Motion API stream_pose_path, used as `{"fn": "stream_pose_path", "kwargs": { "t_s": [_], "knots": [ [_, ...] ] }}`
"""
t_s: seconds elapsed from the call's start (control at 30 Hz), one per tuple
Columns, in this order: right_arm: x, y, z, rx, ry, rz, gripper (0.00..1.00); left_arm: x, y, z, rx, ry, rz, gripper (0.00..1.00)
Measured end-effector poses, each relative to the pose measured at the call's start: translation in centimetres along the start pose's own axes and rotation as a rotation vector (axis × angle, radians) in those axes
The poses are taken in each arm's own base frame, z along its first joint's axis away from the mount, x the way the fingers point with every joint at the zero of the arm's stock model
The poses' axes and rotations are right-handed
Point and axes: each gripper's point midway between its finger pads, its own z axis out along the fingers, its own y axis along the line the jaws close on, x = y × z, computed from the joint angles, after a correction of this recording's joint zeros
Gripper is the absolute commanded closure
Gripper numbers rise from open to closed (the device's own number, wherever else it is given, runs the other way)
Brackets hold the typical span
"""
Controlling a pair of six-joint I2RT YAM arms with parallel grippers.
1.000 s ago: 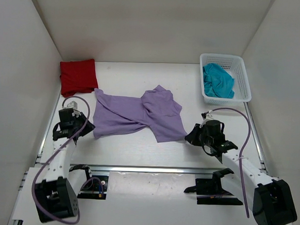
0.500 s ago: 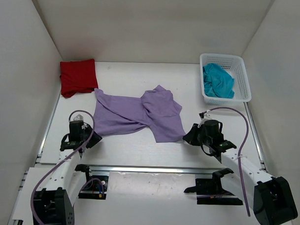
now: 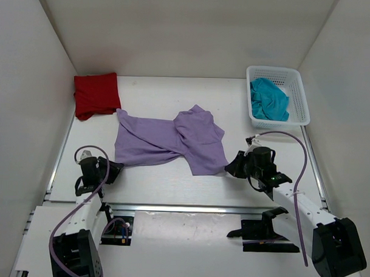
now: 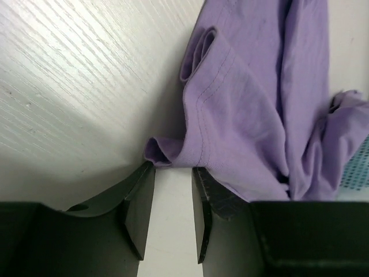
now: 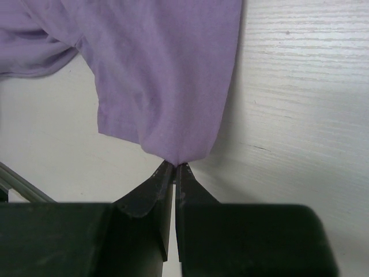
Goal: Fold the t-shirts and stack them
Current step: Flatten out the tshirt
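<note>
The lavender t-shirt point(image 3: 170, 141) lies crumpled and spread across the middle of the table. My right gripper point(image 3: 231, 168) is shut on its near right corner point(image 5: 176, 151), the cloth pinched at the fingertips point(image 5: 167, 173). My left gripper point(image 3: 115, 169) is open at the shirt's near left corner point(image 4: 164, 153); the rolled hem lies just past its tips, with only bare table between the jaws. The red t-shirt point(image 3: 96, 95) lies folded at the far left. The teal t-shirt point(image 3: 269, 99) sits bunched in the basket.
The white mesh basket point(image 3: 300, 94) stands at the far right against the side wall. White walls close in the table on three sides. A metal rail point(image 3: 182, 208) runs along the near edge in front of the arm bases.
My left arm has drawn back toward the near edge and swung its gripper round to the shirt's near left corner. The right gripper keeps its grip, holding still.
</note>
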Motion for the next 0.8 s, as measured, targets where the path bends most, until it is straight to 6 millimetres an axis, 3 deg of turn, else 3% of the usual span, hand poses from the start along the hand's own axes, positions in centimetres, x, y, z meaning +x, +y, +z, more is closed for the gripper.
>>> {"fn": "stream_pose_path", "kwargs": {
  "t_s": [0.4, 0.63, 0.8],
  "knots": [
    [0.6, 0.6, 0.3, -0.03, 0.027, -0.009, 1.0, -0.7, -0.5, 0.1, 0.047, -0.033, -0.12, 0.46],
    [0.7, 1.4, 0.3, -0.061, 0.032, -0.022, 1.0, -2.1, 0.2, 0.3, 0.022, -0.097, -0.144, 0.56],
    [1.0, 1.8, 0.3, -0.076, 0.043, -0.032, 1.0, -2.1, -0.6, 0.5, 0.046, -0.119, -0.136, 0.58]
  ]
}}
